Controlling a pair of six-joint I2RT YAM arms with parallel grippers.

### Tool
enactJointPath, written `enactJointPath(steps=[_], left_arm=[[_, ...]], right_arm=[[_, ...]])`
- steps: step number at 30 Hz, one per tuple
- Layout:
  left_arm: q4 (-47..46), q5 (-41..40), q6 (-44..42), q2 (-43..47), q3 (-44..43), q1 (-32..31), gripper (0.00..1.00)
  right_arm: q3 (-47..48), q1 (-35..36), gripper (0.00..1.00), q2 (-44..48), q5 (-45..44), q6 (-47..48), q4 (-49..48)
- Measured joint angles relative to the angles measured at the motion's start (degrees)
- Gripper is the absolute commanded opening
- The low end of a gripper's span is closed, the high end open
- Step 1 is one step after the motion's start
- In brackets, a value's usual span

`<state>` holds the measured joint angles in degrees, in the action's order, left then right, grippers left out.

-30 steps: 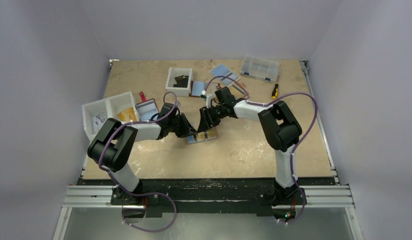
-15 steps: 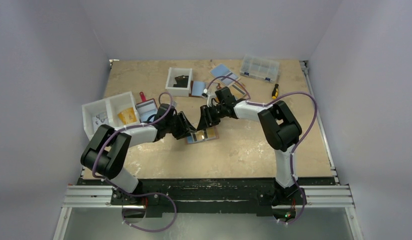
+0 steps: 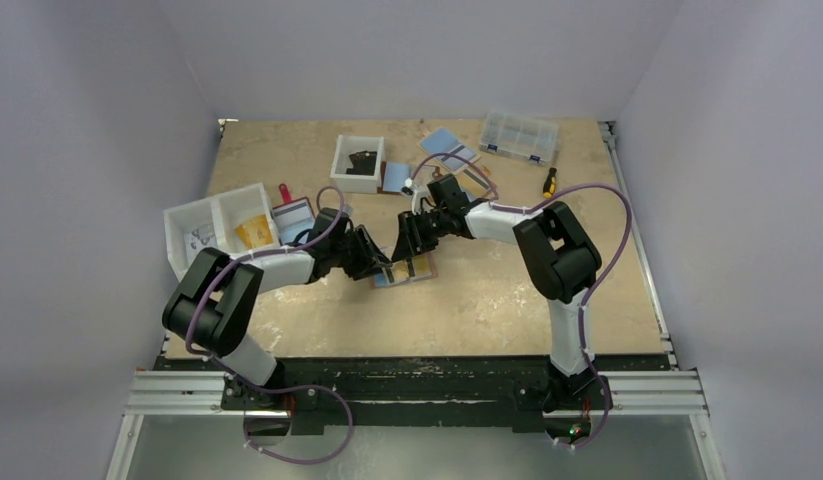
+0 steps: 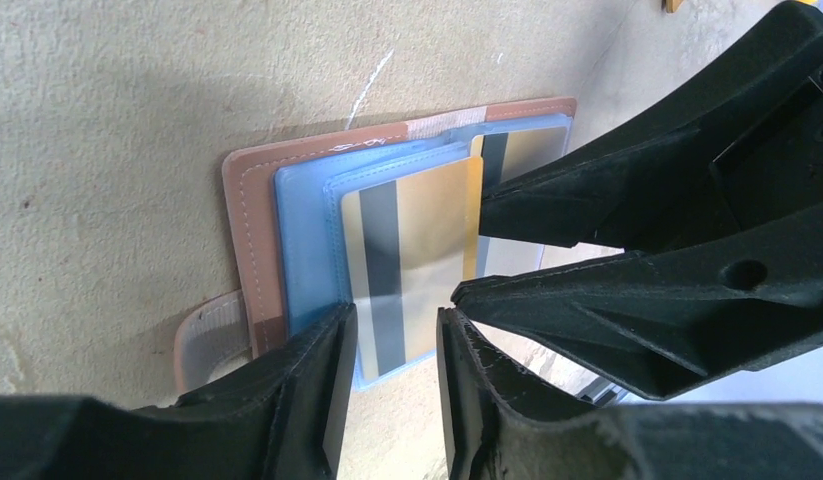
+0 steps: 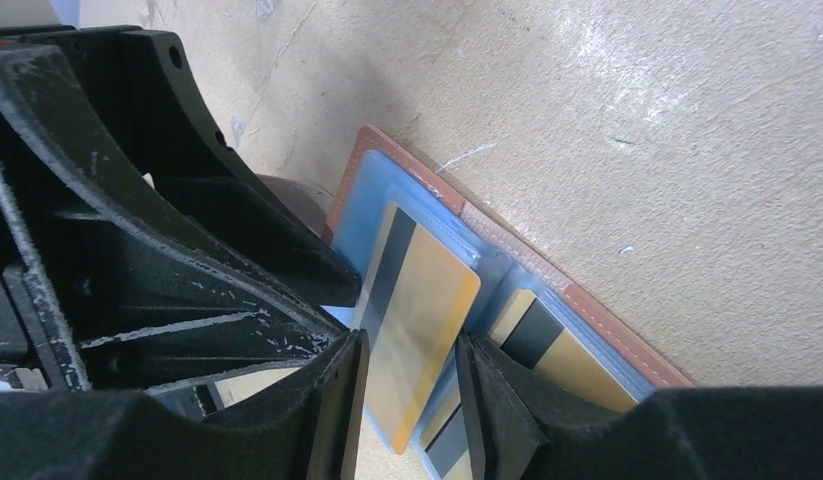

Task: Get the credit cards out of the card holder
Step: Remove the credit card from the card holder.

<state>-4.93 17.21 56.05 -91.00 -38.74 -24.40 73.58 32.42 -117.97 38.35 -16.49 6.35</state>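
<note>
Since a second ago the left arm has shifted only slightly, and the left claw (image 4: 392,330) has opened partway. The right arm has barely moved. The holder sits about where it was, open on the desk (image 3: 507,290) at centre frame, so you're in the pull-out step with nothing out yet.

The left claw's fingers are a narrow gap apart, astride the lower end of the gold card (image 4: 417,240). The right claw (image 5: 412,345) is also part open, with its tips at that card's long edge. Neither looks clamped on it.

The holder has blue sleeves. The gold card juts partway from one half. The second card (image 5: 547,345) is tucked in the other.

The small white bin (image 3: 340,160), upper centre, has a dark item (image 3: 364,160) in it. The two-part bin (image 3: 215,196) at left has an orange thing (image 3: 254,231) in its right part; I can't make out what's in the left part. The contents of the clear box (image 3: 519,137), upper right, are too small to tell.
</note>
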Motion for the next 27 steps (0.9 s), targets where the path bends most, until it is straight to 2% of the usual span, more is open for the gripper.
enactJointPath(steps=[4, 9, 12, 14, 16, 22, 27], left_arm=[[-0.57, 0.61, 0.5, -1.01, 0.07, 0.15, 0.36], [-0.55, 0.72, 0.52, -1.18, 0.09, 0.31, 0.33], [-0.59, 0.79, 0.55, -1.4, 0.13, 0.5, 0.32], [-0.9, 1.16, 0.59, -1.68, 0.26, 0.83, 0.31], [-1.68, 1.84, 0.96, -2.08, 0.5, 1.16, 0.31], [-3.52, 3.82, 1.95, -3.19, 1.03, 1.95, 0.3], [-4.09, 5.03, 1.92, -3.93, 1.05, 2.51, 0.23]], right_arm=[[-0.07, -0.13, 0.43, -0.42, 0.66, -0.79, -0.52], [-0.09, -0.42, 0.31, -1.46, 1.92, -1.9, -1.6], [-0.48, -1.01, 0.19, -1.6, 2.21, -2.43, -2.1], [-1.07, -1.73, 0.06, -1.64, 2.99, -2.95, -2.69], [-1.88, -2.73, 0.0, -1.68, 4.72, -3.82, -3.26], [-3.26, -5.18, 0.0, -3.13, 11.52, -6.69, -5.81], [-3.76, -5.9, 0.0, -3.63, 14.08, -7.56, -7.3]])
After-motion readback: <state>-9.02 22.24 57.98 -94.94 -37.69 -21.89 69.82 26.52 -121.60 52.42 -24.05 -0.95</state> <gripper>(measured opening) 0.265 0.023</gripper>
